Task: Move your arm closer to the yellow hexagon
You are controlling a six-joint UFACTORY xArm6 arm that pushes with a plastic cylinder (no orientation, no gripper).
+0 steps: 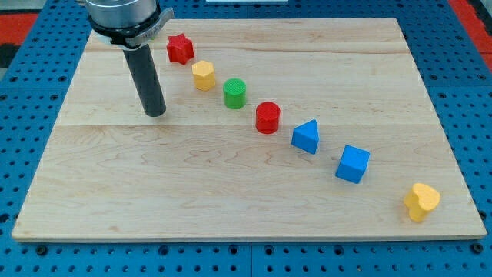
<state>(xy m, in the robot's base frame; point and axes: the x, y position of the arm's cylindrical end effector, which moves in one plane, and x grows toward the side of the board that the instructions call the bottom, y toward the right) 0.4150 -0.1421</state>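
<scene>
Tip (155, 113) on pale wooden board (231, 192), far left — no jaws, nothing held. Yellow hexagon block (203, 75) just right and farther, between red star block (180, 48) and green cylinder block (234, 93).

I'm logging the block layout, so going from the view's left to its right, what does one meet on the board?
My tip → red star → yellow hexagon → green cylinder → red cylinder → blue triangular block → blue cube → yellow heart-shaped block.
</scene>
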